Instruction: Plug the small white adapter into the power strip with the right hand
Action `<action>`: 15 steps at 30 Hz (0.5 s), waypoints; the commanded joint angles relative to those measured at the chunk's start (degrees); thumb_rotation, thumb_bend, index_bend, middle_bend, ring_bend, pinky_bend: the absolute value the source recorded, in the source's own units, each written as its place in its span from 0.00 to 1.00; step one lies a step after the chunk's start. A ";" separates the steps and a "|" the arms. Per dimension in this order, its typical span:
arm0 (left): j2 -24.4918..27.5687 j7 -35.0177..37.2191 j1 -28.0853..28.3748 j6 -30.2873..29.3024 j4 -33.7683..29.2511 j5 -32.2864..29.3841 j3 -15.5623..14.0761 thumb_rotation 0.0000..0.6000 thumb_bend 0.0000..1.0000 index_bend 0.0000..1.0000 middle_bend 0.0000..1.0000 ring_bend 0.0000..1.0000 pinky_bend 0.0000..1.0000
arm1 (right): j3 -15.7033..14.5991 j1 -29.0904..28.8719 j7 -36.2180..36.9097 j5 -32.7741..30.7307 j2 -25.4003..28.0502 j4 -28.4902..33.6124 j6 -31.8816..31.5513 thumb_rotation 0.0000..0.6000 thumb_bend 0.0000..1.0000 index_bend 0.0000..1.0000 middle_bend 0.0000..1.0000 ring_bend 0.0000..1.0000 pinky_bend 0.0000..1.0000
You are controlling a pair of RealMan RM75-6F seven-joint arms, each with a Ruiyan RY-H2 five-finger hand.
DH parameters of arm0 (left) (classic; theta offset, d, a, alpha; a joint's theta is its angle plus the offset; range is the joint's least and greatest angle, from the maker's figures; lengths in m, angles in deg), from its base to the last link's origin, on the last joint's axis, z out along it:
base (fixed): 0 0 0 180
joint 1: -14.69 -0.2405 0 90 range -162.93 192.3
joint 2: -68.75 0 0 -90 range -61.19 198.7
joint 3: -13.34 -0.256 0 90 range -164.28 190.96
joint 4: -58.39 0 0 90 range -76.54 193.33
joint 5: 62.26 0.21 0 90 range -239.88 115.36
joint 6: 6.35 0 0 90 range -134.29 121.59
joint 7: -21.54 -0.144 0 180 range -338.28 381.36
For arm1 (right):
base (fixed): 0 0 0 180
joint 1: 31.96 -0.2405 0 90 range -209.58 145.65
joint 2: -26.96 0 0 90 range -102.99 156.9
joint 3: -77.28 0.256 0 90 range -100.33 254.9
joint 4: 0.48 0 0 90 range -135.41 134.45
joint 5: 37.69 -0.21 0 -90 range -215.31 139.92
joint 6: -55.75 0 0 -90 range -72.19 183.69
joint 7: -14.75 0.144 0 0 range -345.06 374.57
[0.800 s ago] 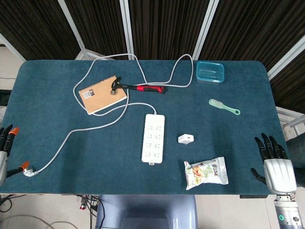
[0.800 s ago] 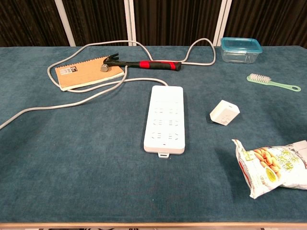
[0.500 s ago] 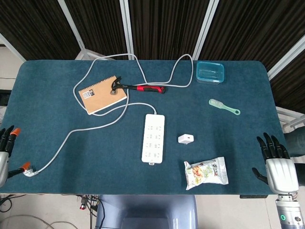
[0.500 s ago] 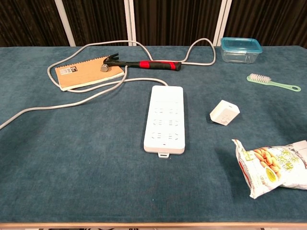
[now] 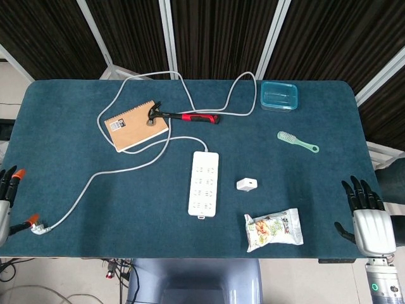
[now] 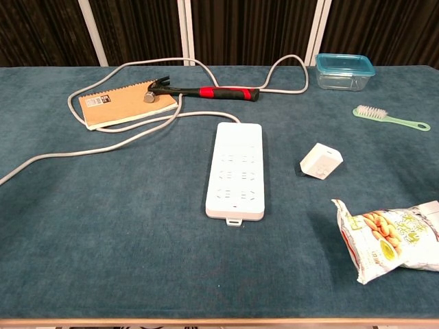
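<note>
- right now the small white adapter (image 5: 247,184) is lying on the blue table (image 5: 63,145), just right of the power strip (image 5: 203,183), not touching it
- right hand (image 5: 367,217) is hovering at the table's right edge, fingers spread, holding nothing
- left hand (image 5: 5,204) is showing only partly; cannot tell its state
- snack bag (image 5: 273,229) is lying near the adapter

Matt napped cloth covers the table (image 6: 103,226); the power strip (image 6: 236,171) looks like smooth white plastic.

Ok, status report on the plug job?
Both hands open, off the table edge. Adapter untouched beside power strip. Snack bag near the path.
</note>
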 commanded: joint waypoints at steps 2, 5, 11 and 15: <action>-0.07 -0.58 -0.42 -0.82 -0.62 0.94 -0.47 1.00 0.07 0.09 0.00 0.00 0.00 | -0.40 -0.07 1.57 -0.54 0.32 0.58 1.05 1.00 0.24 0.07 0.02 0.05 0.19; -0.15 -0.74 -0.60 -1.30 -0.80 0.92 -0.33 1.00 0.07 0.09 0.00 0.00 0.00 | -0.48 -0.29 3.25 -1.50 0.49 1.24 2.33 1.00 0.24 0.07 0.02 0.05 0.19; 0.00 -0.34 -0.87 -1.87 -0.76 0.25 0.22 1.00 0.07 0.09 0.00 0.00 0.00 | 0.09 -3.51 5.55 -7.50 3.85 5.36 11.75 1.00 0.23 0.05 0.02 0.05 0.18; 0.13 -0.27 -0.91 -1.78 -0.93 0.19 0.19 1.00 0.07 0.09 0.00 0.00 0.00 | 3.32 -8.66 7.41 -13.36 6.58 10.42 20.34 1.00 0.23 0.05 0.02 0.05 0.17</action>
